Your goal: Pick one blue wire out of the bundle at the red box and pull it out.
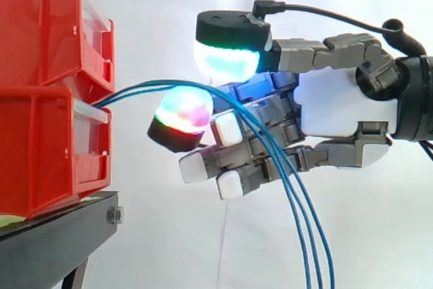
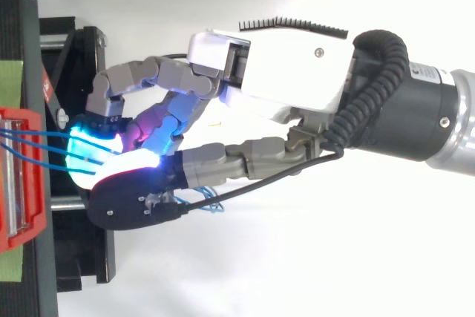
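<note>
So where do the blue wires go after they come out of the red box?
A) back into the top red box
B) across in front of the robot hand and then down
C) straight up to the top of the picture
B: in the side view the blue wires leave the red box, curve across in front of the robot hand and hang down past the bottom edge.

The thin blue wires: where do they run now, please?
In the side view the blue wires leave the red plastic bins at left, arc right across the hand and hang to the bottom edge.
</note>
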